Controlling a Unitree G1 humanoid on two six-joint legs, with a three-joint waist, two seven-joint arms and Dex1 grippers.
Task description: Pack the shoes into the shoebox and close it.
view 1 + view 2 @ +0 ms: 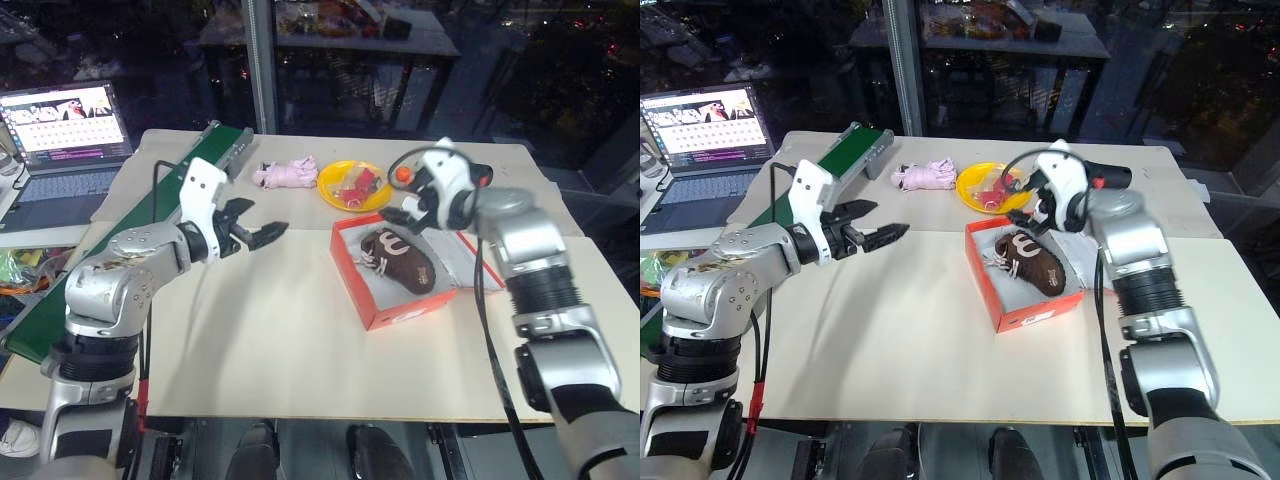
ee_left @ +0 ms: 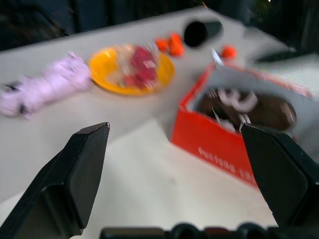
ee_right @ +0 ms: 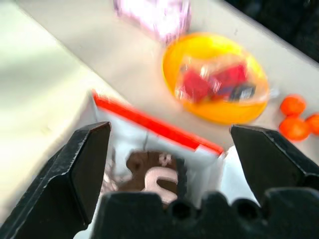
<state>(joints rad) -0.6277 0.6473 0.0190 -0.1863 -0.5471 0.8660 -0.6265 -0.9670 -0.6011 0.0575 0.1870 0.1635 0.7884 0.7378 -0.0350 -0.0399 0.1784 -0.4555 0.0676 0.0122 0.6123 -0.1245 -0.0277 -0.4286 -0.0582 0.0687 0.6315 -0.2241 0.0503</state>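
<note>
The red-orange shoebox (image 1: 412, 308) stands open right of the table's middle, its lid (image 1: 468, 258) folded back under my right arm. A dark brown shoe (image 1: 404, 258) with white laces lies inside on the white bottom. My right gripper (image 1: 402, 212) hovers open just above the box's far end with nothing between its fingers; its wrist view looks down on the shoe (image 3: 154, 179). Well left of the box, above bare tabletop, my left gripper (image 1: 262, 222) is open and empty and points toward the shoebox (image 2: 214, 149).
A yellow plate (image 1: 352, 185) with wrapped red items sits behind the box, small orange balls (image 3: 294, 107) beside it. A pale pink soft toy (image 1: 287, 173) lies left of the plate. A green board (image 1: 160, 215) runs along the left edge, with a laptop (image 1: 68, 135) beyond it.
</note>
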